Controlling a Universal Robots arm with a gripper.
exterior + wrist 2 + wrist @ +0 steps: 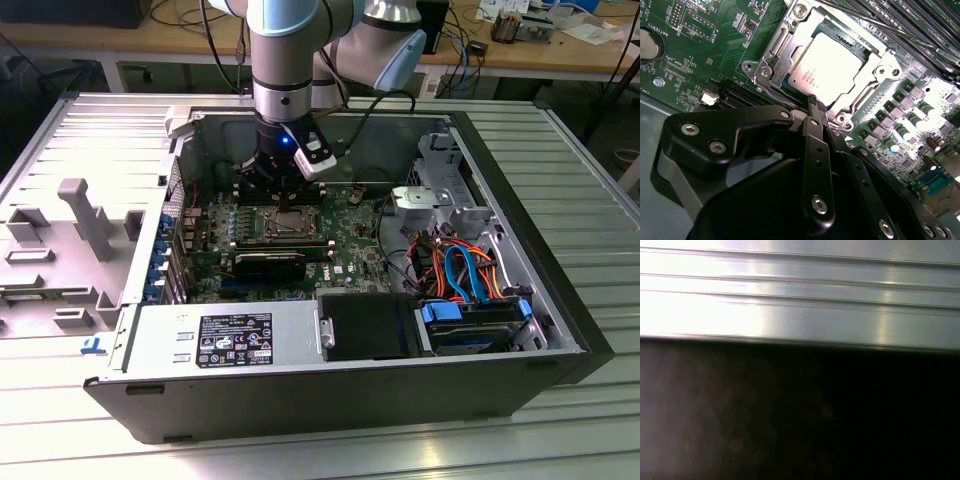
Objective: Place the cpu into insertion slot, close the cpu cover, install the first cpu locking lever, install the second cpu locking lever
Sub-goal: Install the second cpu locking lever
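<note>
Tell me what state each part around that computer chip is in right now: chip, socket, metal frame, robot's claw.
cpu: seated flat in the socket.
insertion slot: filled by the chip.
cpu cover: down around the chip, framing it.
gripper: fingers together, tip at the cover's edge, holding nothing.
computer case: side open, board exposed.

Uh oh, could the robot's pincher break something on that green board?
It might. The gripper sits right at the edge of the cpu cover, which lies over the cpu. A sideways slip could scrape the cpu's shiny top. It could also knock the small round capacitors beside the socket.
</note>
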